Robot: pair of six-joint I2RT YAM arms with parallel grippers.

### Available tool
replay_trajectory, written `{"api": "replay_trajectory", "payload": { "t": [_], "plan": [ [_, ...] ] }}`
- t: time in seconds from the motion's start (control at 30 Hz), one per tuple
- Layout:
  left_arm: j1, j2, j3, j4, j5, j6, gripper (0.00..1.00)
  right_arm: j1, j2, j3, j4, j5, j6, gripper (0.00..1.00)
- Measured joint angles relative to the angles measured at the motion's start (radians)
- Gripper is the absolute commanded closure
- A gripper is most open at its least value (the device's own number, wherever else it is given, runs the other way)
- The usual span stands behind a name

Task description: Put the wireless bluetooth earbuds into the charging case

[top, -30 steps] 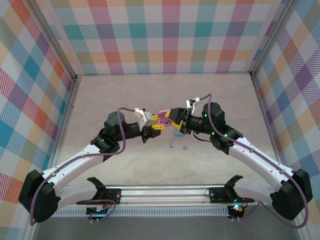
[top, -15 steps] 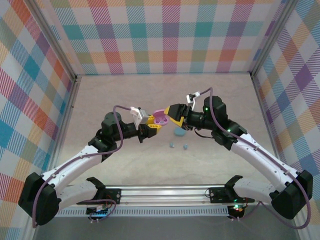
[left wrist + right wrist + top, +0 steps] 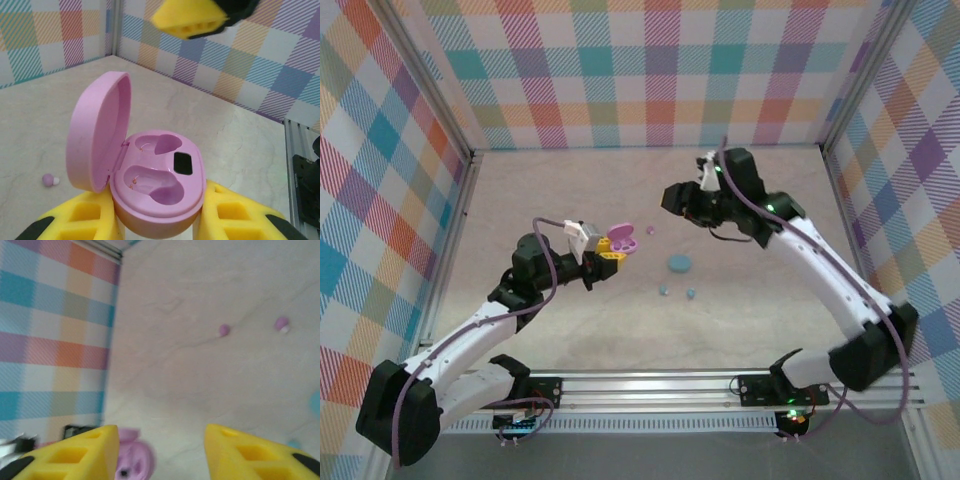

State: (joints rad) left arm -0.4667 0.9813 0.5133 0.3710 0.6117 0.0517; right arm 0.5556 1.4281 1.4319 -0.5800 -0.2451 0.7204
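**Pink earbuds** (image 3: 223,330), two. They lie loose on the counter (image 3: 570,190), near each other but not touching. In the right wrist view one shows a pale tip. In the left wrist view one lies on the counter beyond the lid of the pink case. Neither is in a case.

**Blue earbuds** (image 3: 663,291), two. They lie loose on the counter a little apart, on the side of the blue case nearer the arm bases.

**Pink case** (image 3: 157,180), one, oval. It is open, with the lid (image 3: 97,132) standing upright on its hinge. Both wells in the base are empty, and a small dark rectangle sits by the rim. It is held up off the counter.

**Blue case** (image 3: 679,264), one, oval. It lies flat on the counter between the pink earbuds and the blue earbuds. Its lid is closed.

**Left hand** (image 3: 157,220). The yellow fingers press in on both sides of the pink case's base and pinch it.

**Right hand** (image 3: 161,440). The yellow fingers are spread with nothing between them. The hand hangs above the counter, farther from the arm bases than the pink case. One yellow fingertip (image 3: 187,20) shows at the top of the left wrist view.

**Walls** (image 3: 650,70). Checked cloth stands on three sides of the counter.
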Motion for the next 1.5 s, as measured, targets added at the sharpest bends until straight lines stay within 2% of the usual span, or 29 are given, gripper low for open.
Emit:
{"api": "replay_trajectory", "payload": {
  "t": [0.13,0.27,0.4,0.7,1.17,1.5],
  "plan": [
    [0.007,-0.008,-0.003,-0.004,0.001,0.001,0.89,0.018,0.22,0.146,-0.11,0.078,-0.114,0.66],
    [0.011,-0.008,-0.003,-0.008,0.002,0.013,0.89,0.051,0.436,0.28,-0.188,0.16,-0.201,0.68],
    [0.013,-0.008,-0.003,-0.009,0.01,0.028,0.89,0.066,0.617,0.416,-0.246,0.187,-0.251,0.69],
    [0.013,-0.015,-0.002,-0.066,0.02,0.058,0.88,0.068,0.859,0.631,-0.338,0.216,-0.313,0.73],
    [0.014,-0.05,-0.002,-0.104,0.021,0.069,0.87,0.066,1.065,0.869,-0.451,0.287,-0.34,0.73],
    [0.014,-0.05,-0.002,-0.111,0.026,0.073,0.87,0.065,1.079,0.882,-0.492,0.34,-0.34,0.7]
  ]
}}
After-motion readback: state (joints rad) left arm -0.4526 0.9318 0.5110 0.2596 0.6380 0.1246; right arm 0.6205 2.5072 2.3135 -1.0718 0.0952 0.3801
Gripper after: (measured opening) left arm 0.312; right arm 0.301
